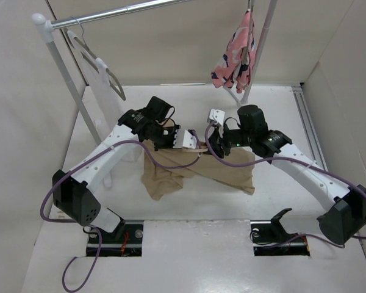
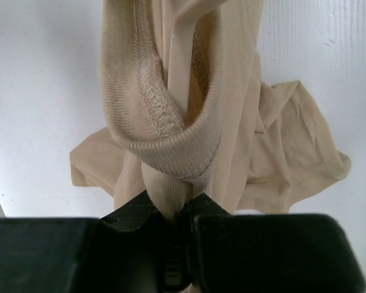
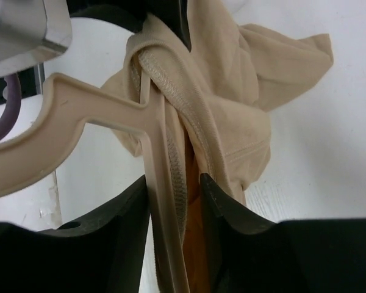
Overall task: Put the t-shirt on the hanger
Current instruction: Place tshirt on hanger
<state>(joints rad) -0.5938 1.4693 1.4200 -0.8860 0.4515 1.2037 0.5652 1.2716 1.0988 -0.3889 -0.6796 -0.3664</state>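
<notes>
Presently | left gripper [image 2: 171,204] clamped collar of t-shirt [image 2: 165,110] | right gripper [image 3: 174,195] sat astride hanger [image 3: 91,107], grip unclear | I feared hanger slipping free

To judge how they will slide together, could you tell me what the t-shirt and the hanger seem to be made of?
The t-shirt: soft matte knit, probably cotton; ribbed collar, visible stitching, limp folds. The hanger: smooth pale beige, apparently moulded plastic, possibly painted wood; uniform colour, no grain.
</notes>
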